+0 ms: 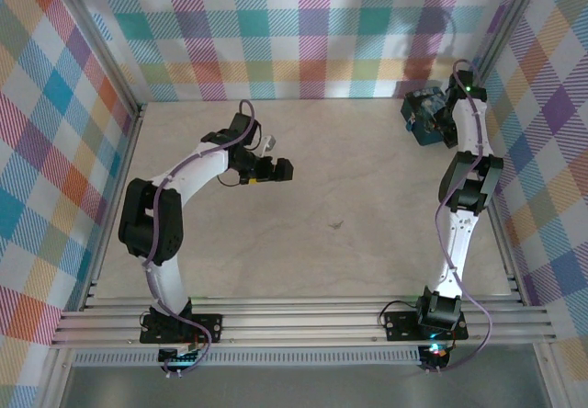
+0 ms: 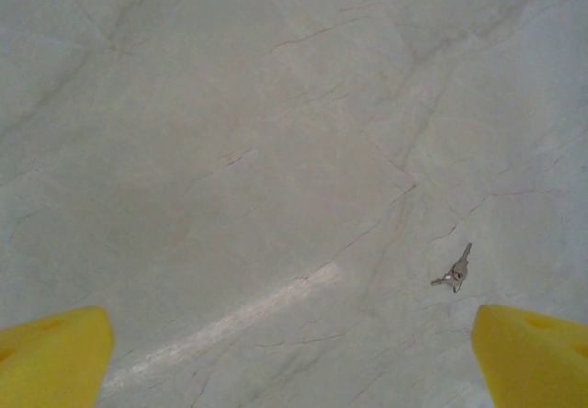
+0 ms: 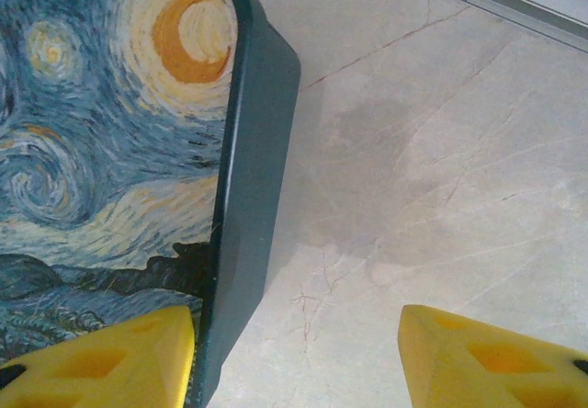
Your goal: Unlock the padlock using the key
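Observation:
The key point(image 2: 457, 270) is a tiny silvery thing lying flat on the pale marble table point(image 2: 230, 132). In the top view the key point(image 1: 338, 223) lies mid-table, to the right of and nearer than my left gripper point(image 1: 283, 170). In the left wrist view my left gripper point(image 2: 294, 367) hovers open above the table, the key just inside its right fingertip point(image 2: 533, 357). My right gripper point(image 3: 294, 357) stands open astride the side wall of a dark-blue box point(image 3: 248, 178), one finger point(image 3: 101, 362) over the lid. The padlock hangs on the left side of the box in the top view.
The square box point(image 1: 418, 114), with a swirling painting print, sits in the far right corner against the checked walls point(image 1: 303, 31). An aluminium rail point(image 1: 303, 321) runs along the near edge by the arm bases.

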Tool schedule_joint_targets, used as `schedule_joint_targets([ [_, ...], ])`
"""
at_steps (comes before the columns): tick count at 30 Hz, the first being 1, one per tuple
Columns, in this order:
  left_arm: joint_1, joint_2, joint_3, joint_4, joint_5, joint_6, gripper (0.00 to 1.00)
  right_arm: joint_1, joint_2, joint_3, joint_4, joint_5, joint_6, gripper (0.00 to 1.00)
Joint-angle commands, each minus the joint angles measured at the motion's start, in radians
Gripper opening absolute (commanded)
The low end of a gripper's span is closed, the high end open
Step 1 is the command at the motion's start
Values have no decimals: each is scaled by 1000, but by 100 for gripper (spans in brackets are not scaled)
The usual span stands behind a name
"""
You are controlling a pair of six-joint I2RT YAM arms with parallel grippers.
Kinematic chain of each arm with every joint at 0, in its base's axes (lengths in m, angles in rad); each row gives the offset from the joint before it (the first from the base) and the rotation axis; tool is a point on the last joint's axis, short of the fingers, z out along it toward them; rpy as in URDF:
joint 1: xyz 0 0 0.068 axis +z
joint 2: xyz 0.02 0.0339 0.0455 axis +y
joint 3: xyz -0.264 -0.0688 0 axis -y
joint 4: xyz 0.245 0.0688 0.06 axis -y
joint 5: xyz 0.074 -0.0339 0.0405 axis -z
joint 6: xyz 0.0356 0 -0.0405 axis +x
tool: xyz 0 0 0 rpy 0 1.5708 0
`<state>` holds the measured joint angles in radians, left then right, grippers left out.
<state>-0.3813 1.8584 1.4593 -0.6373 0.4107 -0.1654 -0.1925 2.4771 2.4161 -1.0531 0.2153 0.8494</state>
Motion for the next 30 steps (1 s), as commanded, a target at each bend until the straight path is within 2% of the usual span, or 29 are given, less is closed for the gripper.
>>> schedule_joint_targets([
  [1,-7,-28,-18,11,13,-7,100,-4,-21,-43,-130,-33,-82,60],
  [6,-7,-25,-5,9,16,1,100,0,-96,-169,-112,-62,-143,60],
  [10,-7,-19,10,2,26,7,100,10,-156,-278,-87,-68,-182,53],
  [18,-7,-26,16,-5,37,21,100,43,-249,-430,-54,-116,-213,55],
  [30,-7,-36,4,5,53,32,100,192,-390,-695,22,-213,-235,55],
])
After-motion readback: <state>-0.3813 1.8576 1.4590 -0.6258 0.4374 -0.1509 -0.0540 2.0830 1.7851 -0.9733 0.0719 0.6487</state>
